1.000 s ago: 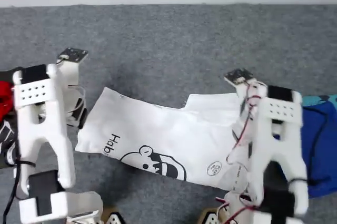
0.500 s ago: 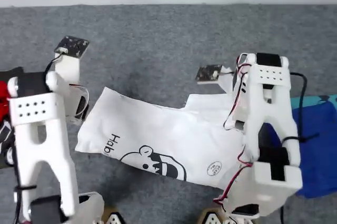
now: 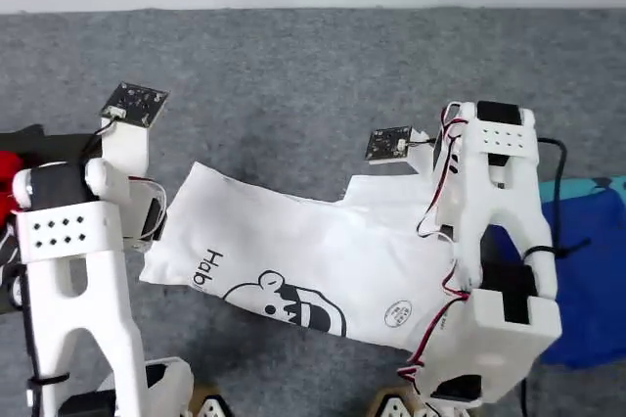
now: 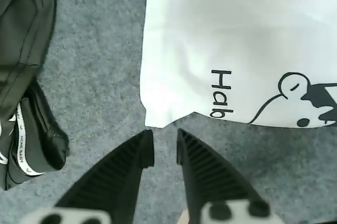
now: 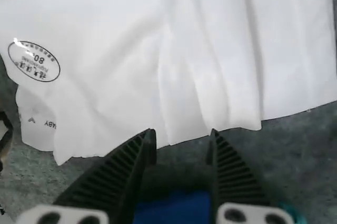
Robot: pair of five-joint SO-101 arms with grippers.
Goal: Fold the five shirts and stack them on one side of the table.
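Right arm has swung away from the near right corner and now reaches over the white shirt's [image 3: 293, 260] right end; left arm has drawn in a little at the shirt's left end, with little shift in the last half second. White shirt lies spread, slanted across the middle of the grey surface [image 3: 293, 74], printed side up, not yet folded. Left gripper [image 4: 164, 142] has its jaws a narrow gap apart, holding nothing, poised just off the shirt's corner. Right gripper [image 5: 179, 140] is spread wider, also empty, at the opposite hem. Judged: one arm at each end to take both edges for a first fold. Wrist views give what the arms hide from above, namely jaw gaps and hem lines. Left wrist view also shows a dark garment [image 4: 21, 77] lying apart from the shirt. High view shows the blue shirt [image 3: 587, 280] at the far right.
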